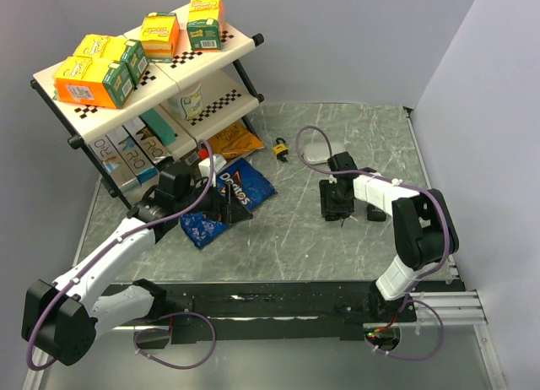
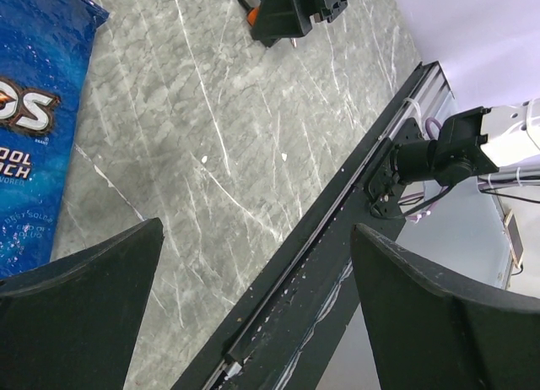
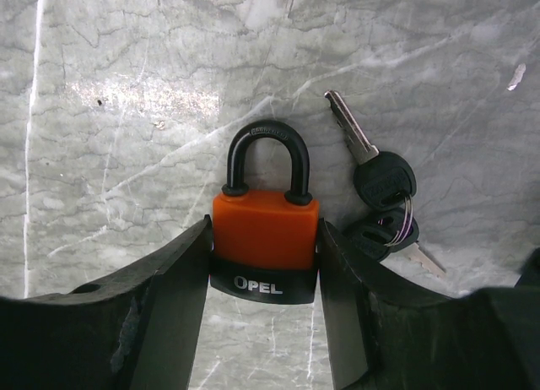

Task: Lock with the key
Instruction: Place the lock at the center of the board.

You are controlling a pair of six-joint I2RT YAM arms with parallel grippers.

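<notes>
Right tool [image 3: 266, 231] clamped on orange padlock [image 3: 265, 242], key [image 3: 384, 184] lay on worktop [image 3: 110, 111] just right of it, left tool [image 2: 257, 231] stood wide open.

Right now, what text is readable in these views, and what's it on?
"OPEL": black base band of the orange plastic padlock with black shackle.
"Doritos": blue foil chip bag, top view.
"RIO": white boxes under the cream shelf rack.
Too small or blurred: embossing on the padlock's shackle and on the black key heads; print on the orange and green cartons.
</notes>
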